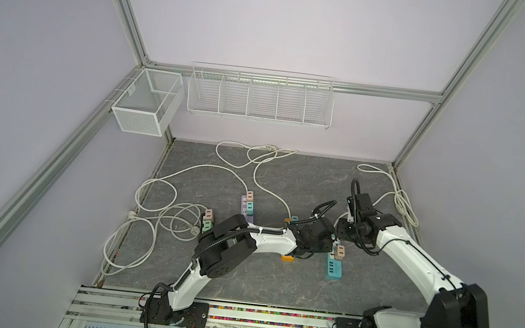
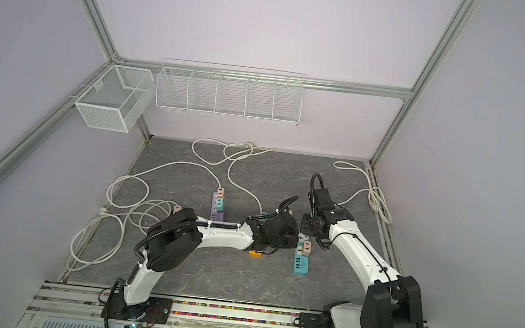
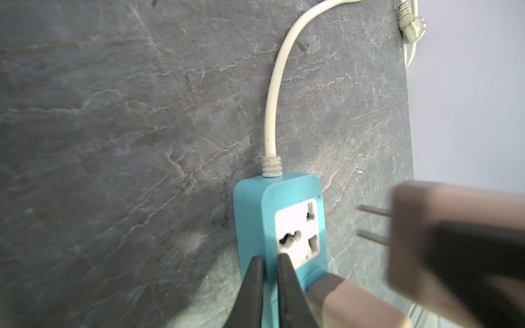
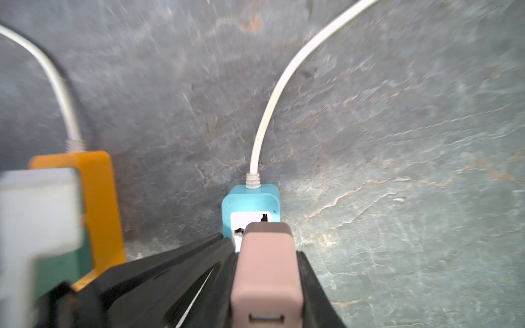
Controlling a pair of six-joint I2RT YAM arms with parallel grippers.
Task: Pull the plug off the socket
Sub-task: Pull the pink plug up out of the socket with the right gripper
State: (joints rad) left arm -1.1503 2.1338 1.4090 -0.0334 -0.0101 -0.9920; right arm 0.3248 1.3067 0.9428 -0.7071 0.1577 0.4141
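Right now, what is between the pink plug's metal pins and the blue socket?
Nothing. In the left wrist view, only bare grey tabletop shows between the pins of the pink plug and the blue socket.

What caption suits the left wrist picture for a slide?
Shut left jaws rest on the teal strip; the pink plug, prongs bare, hangs beside the empty socket.

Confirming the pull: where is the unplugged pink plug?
The pink plug is gripped by the right end effector, prongs bare, just off the teal power strip, right of centre in both top views.
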